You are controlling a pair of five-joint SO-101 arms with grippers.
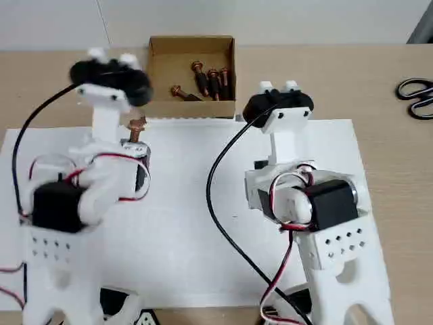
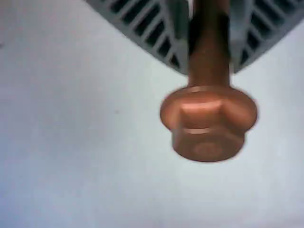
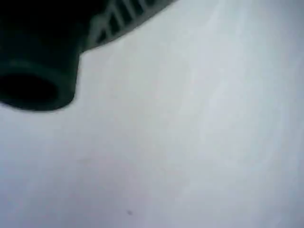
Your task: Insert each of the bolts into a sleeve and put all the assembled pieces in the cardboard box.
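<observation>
Left arm [image 1: 101, 145] stood folded, wrist turned downward | left gripper [image 2: 209, 33] clamped the shank of a bolt [image 2: 209, 123] | right arm [image 1: 291, 152] stood likewise | right gripper [image 3: 111, 21] gripped a dark sleeve [image 3: 40, 83].

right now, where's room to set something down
The white sheet between the left arm and right arm is bare but for a black cable. The table between the cardboard box and the scissors is free. Assembled pieces crowd the box's right half.
</observation>
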